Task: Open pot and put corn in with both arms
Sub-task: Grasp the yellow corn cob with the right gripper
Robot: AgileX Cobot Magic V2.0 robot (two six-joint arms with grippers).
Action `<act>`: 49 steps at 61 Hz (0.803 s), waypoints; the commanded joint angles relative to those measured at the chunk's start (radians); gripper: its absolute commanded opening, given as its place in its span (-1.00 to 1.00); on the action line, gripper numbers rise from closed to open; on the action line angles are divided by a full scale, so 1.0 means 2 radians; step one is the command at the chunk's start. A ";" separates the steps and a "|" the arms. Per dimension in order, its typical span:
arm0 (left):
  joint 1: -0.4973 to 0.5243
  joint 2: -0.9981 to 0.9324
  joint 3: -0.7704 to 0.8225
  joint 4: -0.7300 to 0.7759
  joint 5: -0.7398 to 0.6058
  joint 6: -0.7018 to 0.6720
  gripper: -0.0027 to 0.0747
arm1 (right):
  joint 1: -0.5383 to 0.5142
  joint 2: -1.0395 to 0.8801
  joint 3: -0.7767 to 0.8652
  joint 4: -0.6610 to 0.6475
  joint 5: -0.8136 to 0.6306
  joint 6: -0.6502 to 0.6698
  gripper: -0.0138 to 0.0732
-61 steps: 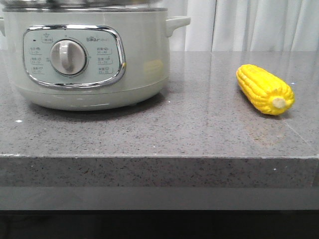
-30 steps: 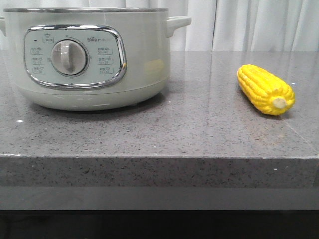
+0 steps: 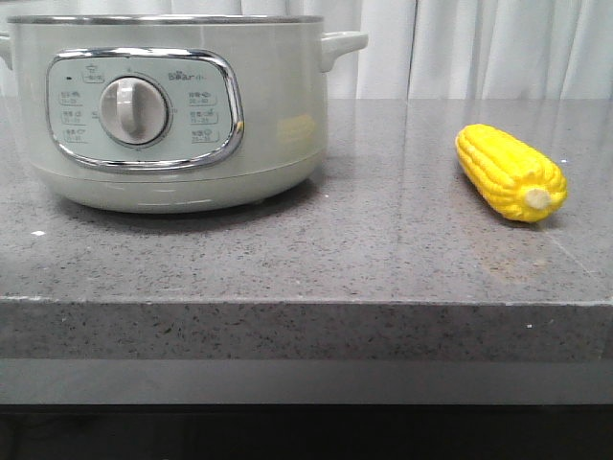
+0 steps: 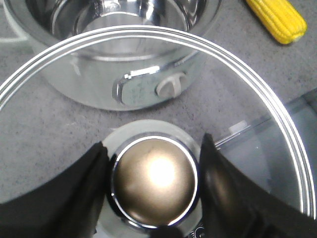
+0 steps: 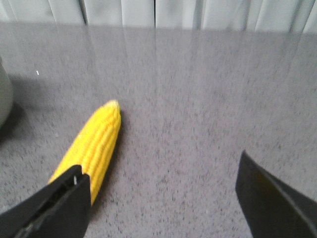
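Observation:
The pot [image 3: 172, 115] stands at the table's left with no lid on it. In the left wrist view its shiny steel inside [image 4: 119, 20] shows open. My left gripper [image 4: 153, 144] is shut on the bronze knob [image 4: 153, 181] of the glass, steel-rimmed lid [image 4: 148, 33] and holds it above the pot's front. The corn [image 3: 510, 172] lies on the table at the right, stub end toward the front; it also shows in the left wrist view [image 4: 277, 20]. My right gripper [image 5: 161, 166] is open above the table, with the corn [image 5: 96, 144] beside one finger [image 5: 59, 203]. Neither gripper shows in the front view.
The grey speckled stone table [image 3: 364, 249] has its front edge [image 3: 306, 302] close to the camera. White curtains [image 3: 479, 48] hang behind it. The pot's side handle [image 3: 343, 43] sticks out toward the corn.
The lid, already off the pot a second ago, has moved sideways at about the same height. The pot and the corn have not moved.

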 commanded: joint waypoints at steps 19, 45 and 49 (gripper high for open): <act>-0.003 -0.192 0.084 -0.016 -0.068 -0.003 -0.36 | 0.040 0.191 -0.140 0.081 0.053 -0.001 0.73; -0.003 -0.221 0.090 -0.016 -0.070 -0.010 -0.36 | 0.076 0.386 -0.252 0.120 0.074 -0.001 0.70; -0.003 -0.221 0.090 -0.016 -0.070 -0.010 -0.36 | 0.079 0.400 -0.257 0.120 0.075 -0.001 0.60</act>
